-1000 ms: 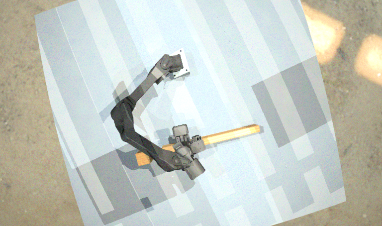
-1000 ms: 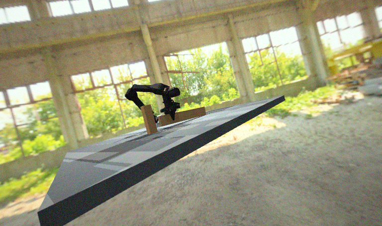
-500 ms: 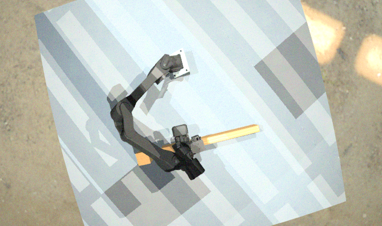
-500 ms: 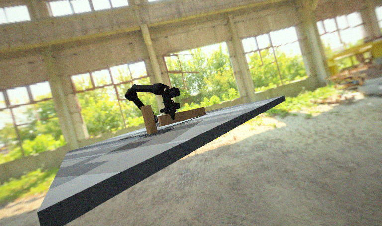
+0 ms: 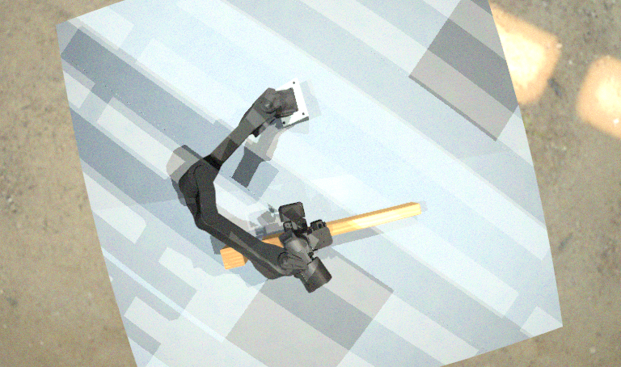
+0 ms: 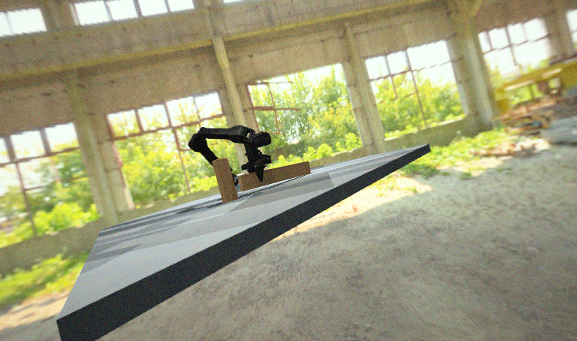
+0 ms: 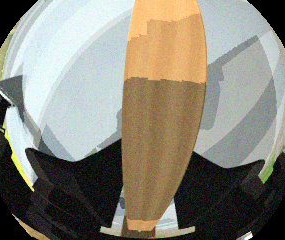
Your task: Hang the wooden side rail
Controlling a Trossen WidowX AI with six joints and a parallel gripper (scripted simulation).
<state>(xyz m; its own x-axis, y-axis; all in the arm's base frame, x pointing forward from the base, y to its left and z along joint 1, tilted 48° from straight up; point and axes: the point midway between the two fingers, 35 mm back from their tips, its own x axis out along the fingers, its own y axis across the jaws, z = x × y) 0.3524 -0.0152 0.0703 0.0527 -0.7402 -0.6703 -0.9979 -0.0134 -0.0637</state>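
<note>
The fingers (image 5: 307, 234) (image 6: 260, 172) were clamped on the wooden side rail (image 5: 375, 219) (image 6: 282, 173) (image 7: 164, 115), whose near end pointed toward nine o'clock, beside the headboard post (image 5: 232, 258) (image 6: 225, 180). Hook engagement was hidden; release with hooks misaligned to the pins could have dropped that end onto the bench (image 5: 435, 272) (image 6: 272, 209) (image 7: 82, 100).

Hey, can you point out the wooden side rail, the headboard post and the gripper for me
Wooden side rail (image 5: 375, 217) (image 6: 289, 170) (image 7: 164, 105): top, exterior and wrist views, on its long body.
Headboard post (image 5: 233, 258) (image 6: 226, 180): top view, upper end; exterior view, broad face.
Gripper (image 7: 149, 140): wrist view, between the fingertips.
</note>
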